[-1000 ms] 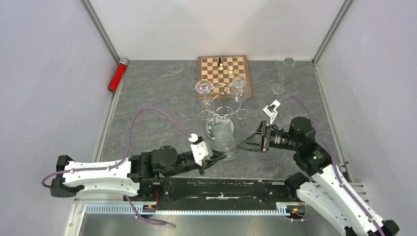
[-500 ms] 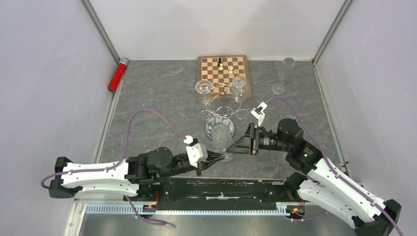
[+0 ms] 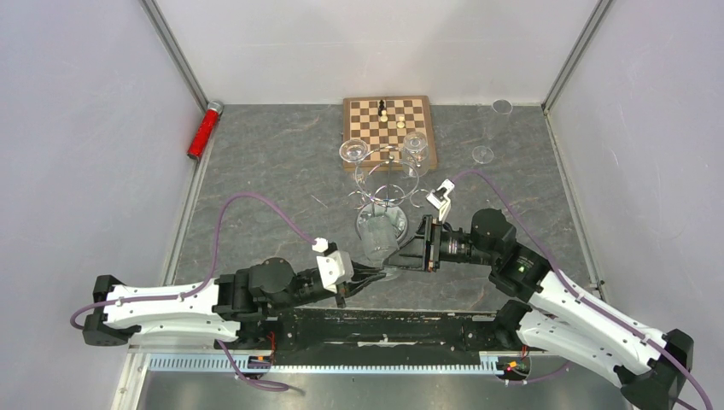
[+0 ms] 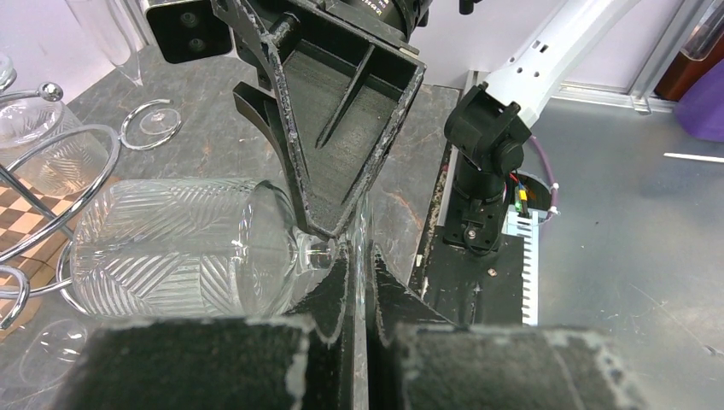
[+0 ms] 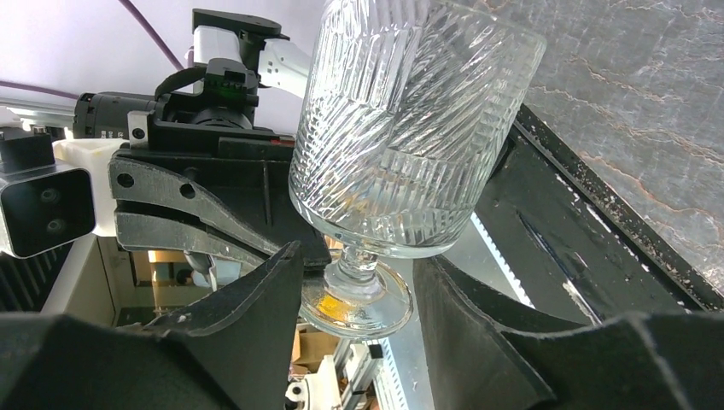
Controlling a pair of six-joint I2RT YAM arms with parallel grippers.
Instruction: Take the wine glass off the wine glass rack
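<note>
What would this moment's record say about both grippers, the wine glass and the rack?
left gripper: fingers shut on the foot of the wine glass
right gripper: open, fingers either side of the stem
wine glass: bowl end beside the loops of the wine glass rack
wine glass rack: upright, just nearer than the chessboard
</note>
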